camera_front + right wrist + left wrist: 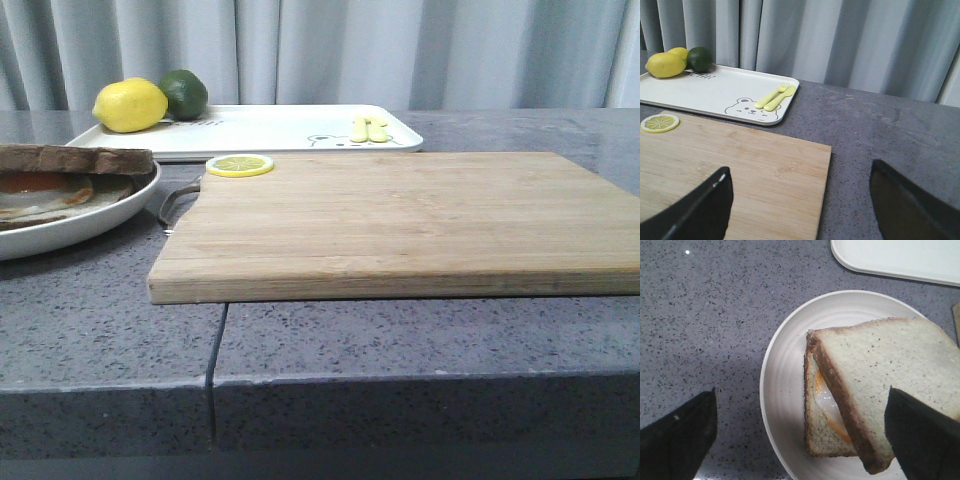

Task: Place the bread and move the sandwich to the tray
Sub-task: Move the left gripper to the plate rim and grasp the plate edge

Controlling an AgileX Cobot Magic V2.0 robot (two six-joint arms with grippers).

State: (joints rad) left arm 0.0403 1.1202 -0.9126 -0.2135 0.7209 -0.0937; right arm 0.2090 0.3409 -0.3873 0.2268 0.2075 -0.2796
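The bread [890, 365], a thick pale slice with a dark crust, lies tilted on the egg-topped lower slice [815, 437] of the sandwich on the round white plate [782, 375]. My left gripper [802, 405] is open above the plate, one finger over the counter and the other over the bread's corner, holding nothing. In the front view the bread [75, 158] and the plate [95, 220] sit at the far left. The white tray [280, 130] lies at the back. My right gripper [801, 180] is open and empty over the cutting board's right edge. Neither gripper shows in the front view.
A wooden cutting board [400, 220] fills the middle, with a lemon slice [240, 165] at its back left corner. On the tray are a lemon [130, 105], a lime [184, 93] and a yellow fork and spoon [368, 129]. Grey curtains hang behind.
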